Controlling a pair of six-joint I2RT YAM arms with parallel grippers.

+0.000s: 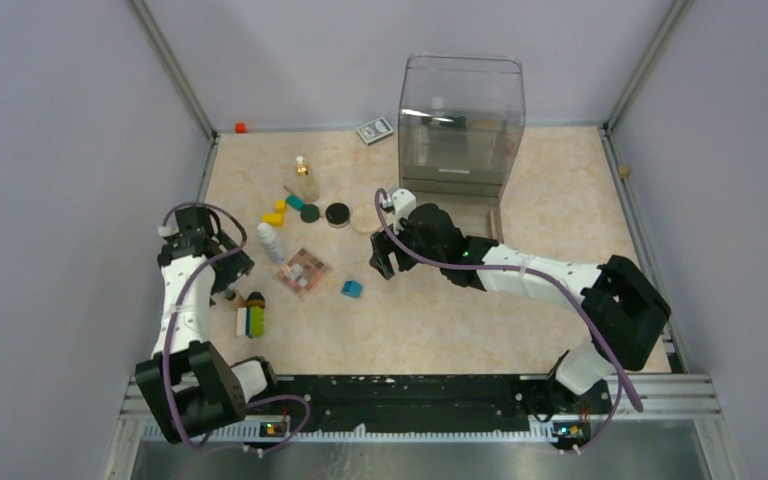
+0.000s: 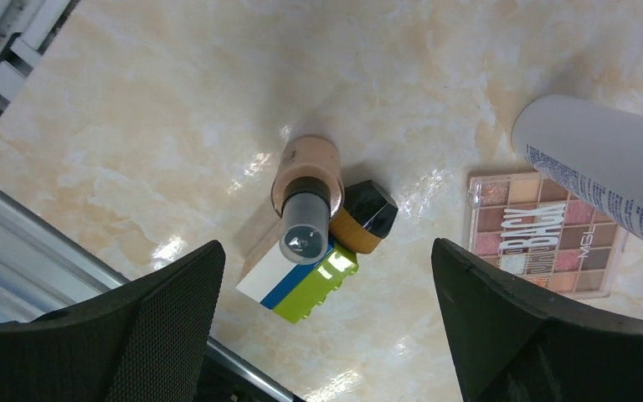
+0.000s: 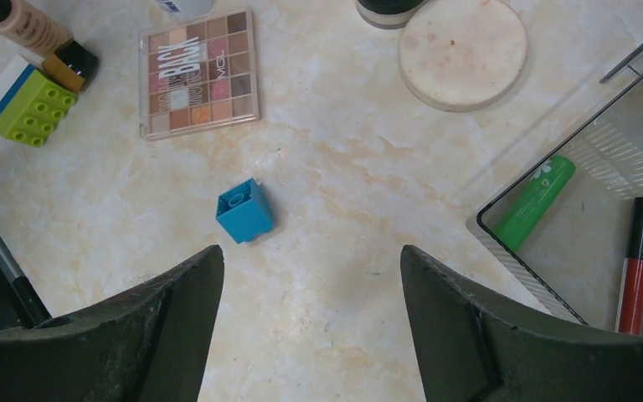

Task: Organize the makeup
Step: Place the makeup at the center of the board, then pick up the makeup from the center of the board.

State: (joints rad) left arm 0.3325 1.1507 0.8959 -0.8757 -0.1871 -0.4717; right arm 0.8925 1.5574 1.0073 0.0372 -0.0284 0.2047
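**Makeup scattered around the checkered palette; both grippers wide open and empty**

The checkered palette [image 1: 303, 272] lies flat, turned corner-on to the arms' bases, and serves as the landmark.

Far left of it, the left arm rises from its base, bends at the elbow and pitches its wrist downward. The left gripper [image 1: 231, 268] hangs left of the palette. Its fingers [image 2: 146, 335] are spread to their full width with nothing between them.

Below that gripper stands the tan tube [image 2: 306, 167], its grey-capped end facing the left wrist camera. It touches a small amber bottle [image 2: 367, 216] and a white, blue and green block stack [image 2: 297, 289].

Just left of the palette and slightly beyond it, the white bottle [image 1: 271, 243] stands upright. Farther beyond stands the gold-capped bottle [image 1: 306, 180], cap up.

Beyond the palette and to its right lie the black compact [image 1: 337, 214] and the beige disc [image 3: 463, 50], both flat. A blue cube [image 3: 244, 211] sits just right of the palette.

Right of the cube, the right arm stretches low across the table from its base. The right gripper [image 1: 381, 262] slants left over bare tabletop, its fingers [image 3: 502, 335] far apart and holding nothing.

Well right of the palette, the clear organizer [image 1: 460, 125] has a tray. In it a green tube [image 3: 536, 201] lies diagonally and a red lip tube [image 3: 636, 268] lies black cap uppermost in the right wrist view.
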